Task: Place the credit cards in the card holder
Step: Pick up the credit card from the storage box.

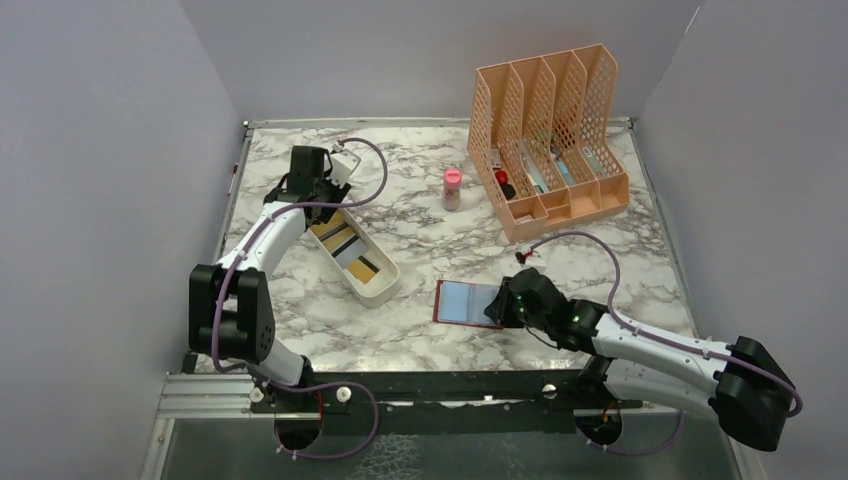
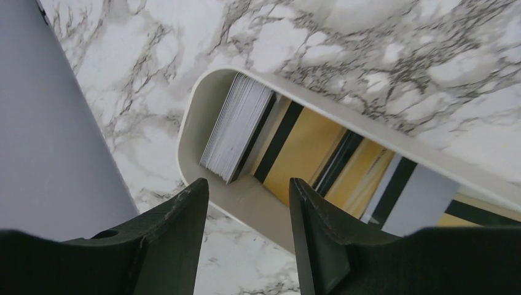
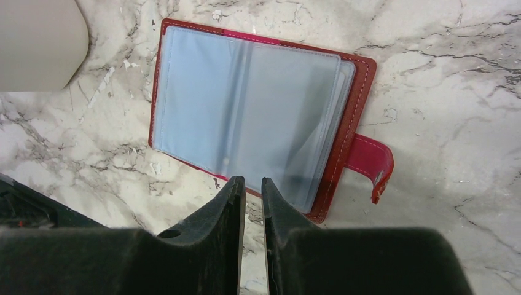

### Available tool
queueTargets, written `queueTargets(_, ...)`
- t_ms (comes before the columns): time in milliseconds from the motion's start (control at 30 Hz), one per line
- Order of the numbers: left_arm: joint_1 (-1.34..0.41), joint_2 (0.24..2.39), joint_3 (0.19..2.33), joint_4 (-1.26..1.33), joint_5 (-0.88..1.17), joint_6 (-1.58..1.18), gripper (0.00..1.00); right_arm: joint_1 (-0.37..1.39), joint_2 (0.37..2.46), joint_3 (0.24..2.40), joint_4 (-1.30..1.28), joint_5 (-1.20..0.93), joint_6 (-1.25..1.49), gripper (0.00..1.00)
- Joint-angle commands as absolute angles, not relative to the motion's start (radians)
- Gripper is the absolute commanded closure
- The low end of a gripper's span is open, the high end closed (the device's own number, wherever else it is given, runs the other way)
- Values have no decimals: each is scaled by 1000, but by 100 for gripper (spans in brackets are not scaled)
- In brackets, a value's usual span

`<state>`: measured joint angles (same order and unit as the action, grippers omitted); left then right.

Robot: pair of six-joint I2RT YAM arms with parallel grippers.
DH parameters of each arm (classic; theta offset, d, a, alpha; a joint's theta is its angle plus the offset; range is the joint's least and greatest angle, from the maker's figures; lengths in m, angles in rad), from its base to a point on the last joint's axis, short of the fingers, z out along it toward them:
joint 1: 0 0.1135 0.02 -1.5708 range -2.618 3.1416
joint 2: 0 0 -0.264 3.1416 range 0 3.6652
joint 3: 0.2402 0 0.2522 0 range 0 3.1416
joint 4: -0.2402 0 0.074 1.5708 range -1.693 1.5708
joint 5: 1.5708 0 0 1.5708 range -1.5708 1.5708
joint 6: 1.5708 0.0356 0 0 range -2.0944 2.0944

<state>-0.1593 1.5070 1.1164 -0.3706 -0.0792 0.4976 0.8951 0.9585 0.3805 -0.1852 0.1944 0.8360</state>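
Top external, one open card holder (image 1: 466, 302), one white tray (image 1: 379, 296)

card holder (image 1: 468, 303) 1 | tray (image 1: 380, 297) 1 (cards (image 2: 236, 129) stacked, uncounted) | organizer (image 1: 522, 100) 1 | bottle (image 1: 452, 188) 1

**Tight left, open right**

My left pincer (image 2: 249, 184) hangs spread over the tray (image 2: 196, 110); its card stack (image 2: 236, 126) blocks just ahead, and the wall (image 2: 55, 135) crowds its left. Ahead of my right pincer (image 3: 253, 181), bare marble (image 3: 442, 92) flanks the card holder (image 3: 246, 117).
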Motion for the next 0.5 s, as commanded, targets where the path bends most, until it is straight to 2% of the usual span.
queueTargets(0, -113, 1546, 1088, -300, -85, 624, 46, 897, 939, 399, -216, 226, 821, 78)
queueTargets(233, -112, 1579, 1029, -171, -44, 709, 44, 897, 939, 403, -213, 220, 828, 78)
queueTargets(467, -112, 1649, 1049, -138, -78, 750, 48, 897, 936, 405, -218, 217, 834, 78)
